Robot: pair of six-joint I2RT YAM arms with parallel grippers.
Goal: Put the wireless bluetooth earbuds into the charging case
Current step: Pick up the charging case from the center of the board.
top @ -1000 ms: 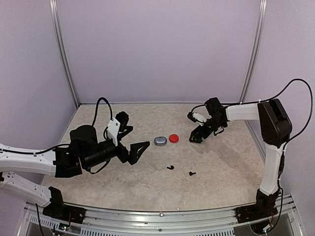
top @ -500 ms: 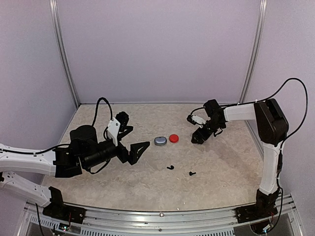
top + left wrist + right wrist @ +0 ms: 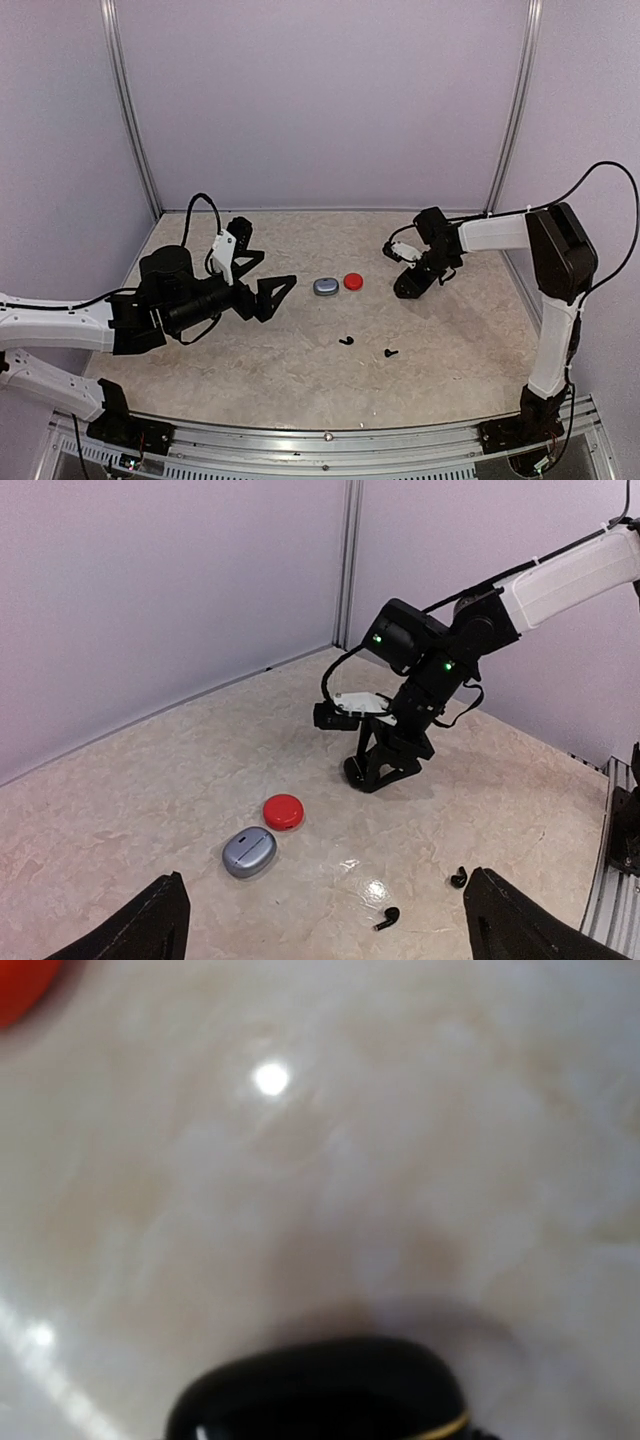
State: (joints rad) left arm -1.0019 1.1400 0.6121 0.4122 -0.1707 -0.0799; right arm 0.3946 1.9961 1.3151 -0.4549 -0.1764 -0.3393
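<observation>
Left fingers (image 3: 160,920) wide apart; right fingers (image 3: 372,772) I can't tell, by glossy rounded black case (image 3: 320,1390). Black earbuds (image 3: 346,340) on marbled surface (image 3: 450,370).

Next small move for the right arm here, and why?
Probably close the right gripper on the black case. The gripper is down at the table, its wrist camera shows the case just beneath it, and no grip is visible. The two black earbuds lie loose nearby, likely for that case.
</observation>
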